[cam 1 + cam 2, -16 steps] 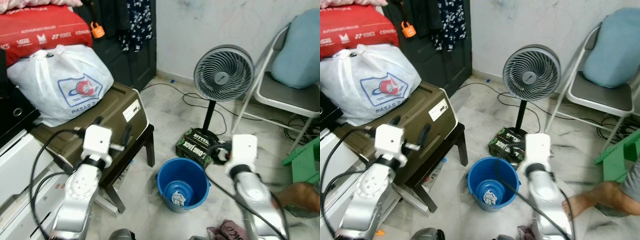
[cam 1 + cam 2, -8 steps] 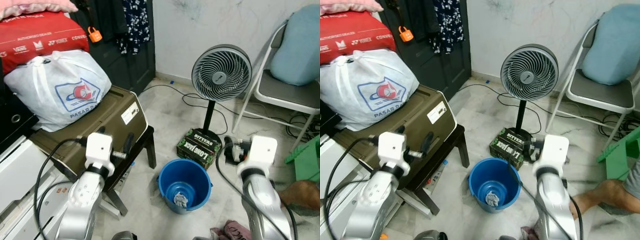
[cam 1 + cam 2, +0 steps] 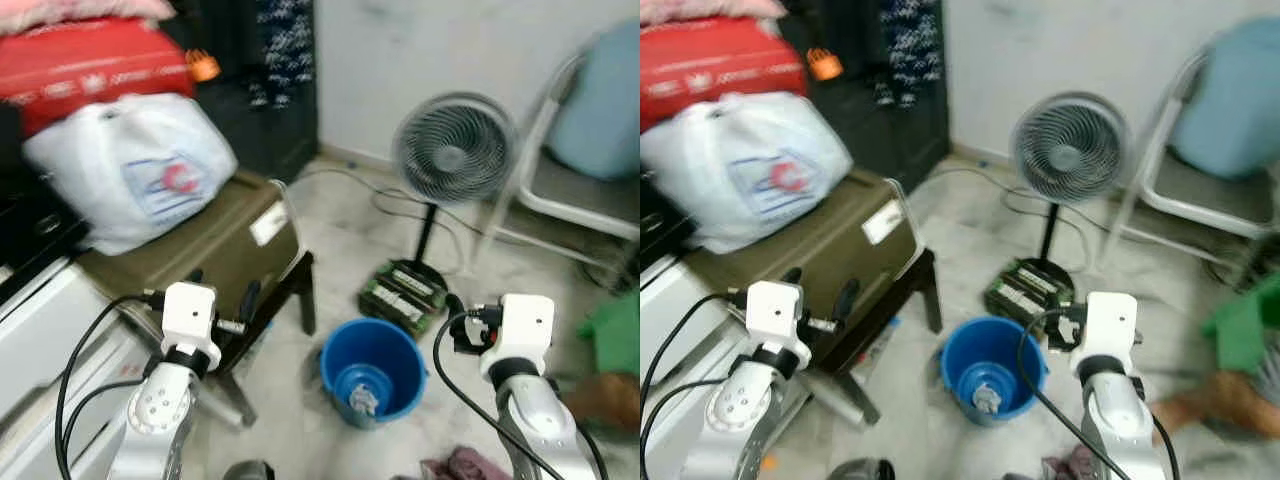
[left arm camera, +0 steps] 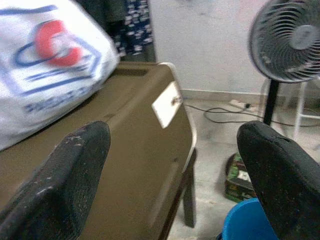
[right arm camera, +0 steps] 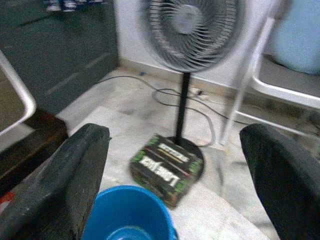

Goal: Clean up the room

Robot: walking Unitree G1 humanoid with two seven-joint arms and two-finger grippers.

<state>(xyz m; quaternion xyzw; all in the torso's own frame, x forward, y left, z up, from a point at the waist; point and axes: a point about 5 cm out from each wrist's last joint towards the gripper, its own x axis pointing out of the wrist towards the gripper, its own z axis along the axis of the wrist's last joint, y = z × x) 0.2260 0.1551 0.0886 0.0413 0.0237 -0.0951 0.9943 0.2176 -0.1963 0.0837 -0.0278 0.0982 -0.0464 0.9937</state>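
On the near floor between both arms stands a round blue plastic bucket (image 3: 372,367), crumpled scrap inside; light and stiff, best gripped at its rim. Left claw (image 4: 175,165) and right claw (image 5: 175,165) gape empty.

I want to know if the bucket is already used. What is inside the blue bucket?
Inside the blue bucket a small crumpled whitish scrap lies on the bottom. The picture is blurred, so I cannot tell what it is; the near wall hides part of the bottom.

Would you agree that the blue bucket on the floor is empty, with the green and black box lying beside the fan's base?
Not quite: the blue bucket is not empty. The left eye view shows a small crumpled item lying at its bottom. The rest holds: the green and black box lies beside the fan's base, as the right wrist view shows.
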